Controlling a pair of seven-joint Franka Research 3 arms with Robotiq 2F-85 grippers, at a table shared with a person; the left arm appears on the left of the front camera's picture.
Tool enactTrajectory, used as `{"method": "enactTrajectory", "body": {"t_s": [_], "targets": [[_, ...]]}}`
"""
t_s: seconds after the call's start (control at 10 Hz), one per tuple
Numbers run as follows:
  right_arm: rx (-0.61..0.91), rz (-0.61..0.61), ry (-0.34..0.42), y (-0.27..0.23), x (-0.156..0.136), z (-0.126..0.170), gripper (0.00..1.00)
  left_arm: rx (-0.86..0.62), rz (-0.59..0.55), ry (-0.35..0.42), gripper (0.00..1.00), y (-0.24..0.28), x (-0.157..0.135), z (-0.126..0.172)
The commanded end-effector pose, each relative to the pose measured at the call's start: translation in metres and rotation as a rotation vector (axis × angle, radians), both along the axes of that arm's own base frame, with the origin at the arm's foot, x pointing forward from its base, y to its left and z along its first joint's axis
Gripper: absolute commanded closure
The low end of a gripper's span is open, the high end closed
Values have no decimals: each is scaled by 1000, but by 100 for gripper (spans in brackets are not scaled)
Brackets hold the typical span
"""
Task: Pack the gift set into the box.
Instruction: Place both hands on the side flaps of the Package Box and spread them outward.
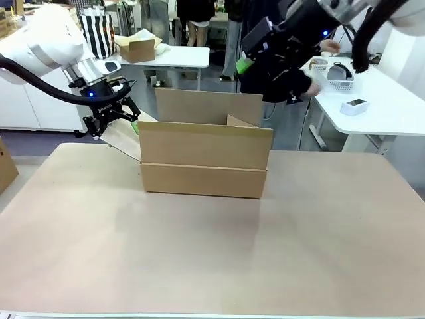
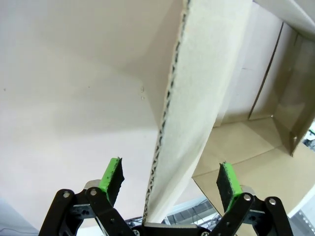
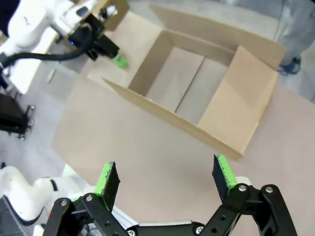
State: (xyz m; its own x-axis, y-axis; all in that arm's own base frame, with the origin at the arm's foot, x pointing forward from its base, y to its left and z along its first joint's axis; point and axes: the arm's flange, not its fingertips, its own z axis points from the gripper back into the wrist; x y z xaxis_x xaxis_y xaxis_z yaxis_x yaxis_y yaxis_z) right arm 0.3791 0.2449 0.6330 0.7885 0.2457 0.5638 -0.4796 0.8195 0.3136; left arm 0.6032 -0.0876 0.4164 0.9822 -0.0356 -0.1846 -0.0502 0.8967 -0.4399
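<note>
Left hand (image 1: 114, 118) spread around the box (image 1: 204, 159) side flap, desk's far edge; right hand (image 3: 166, 181) spread, empty, above.

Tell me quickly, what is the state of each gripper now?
Left gripper: open, its fingers either side of the box's side flap, not clamped.
Right gripper: open, empty, above the box.

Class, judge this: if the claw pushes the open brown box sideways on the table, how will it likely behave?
The box looks empty inside, so probably light and apt to slide. Its thin corrugated side flap, standing between the open left claw pads, would likely bend first.
</note>
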Motion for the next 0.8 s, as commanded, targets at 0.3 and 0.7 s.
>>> {"method": "enactTrajectory", "body": {"t_s": [0.3,0.7], "targets": [[-465,-396,391,162,134,-38,0,22,16,-2,0,0,0,2],[-455,-401,263,106,104,-73,0,22,16,-2,0,0,0,2]]}}
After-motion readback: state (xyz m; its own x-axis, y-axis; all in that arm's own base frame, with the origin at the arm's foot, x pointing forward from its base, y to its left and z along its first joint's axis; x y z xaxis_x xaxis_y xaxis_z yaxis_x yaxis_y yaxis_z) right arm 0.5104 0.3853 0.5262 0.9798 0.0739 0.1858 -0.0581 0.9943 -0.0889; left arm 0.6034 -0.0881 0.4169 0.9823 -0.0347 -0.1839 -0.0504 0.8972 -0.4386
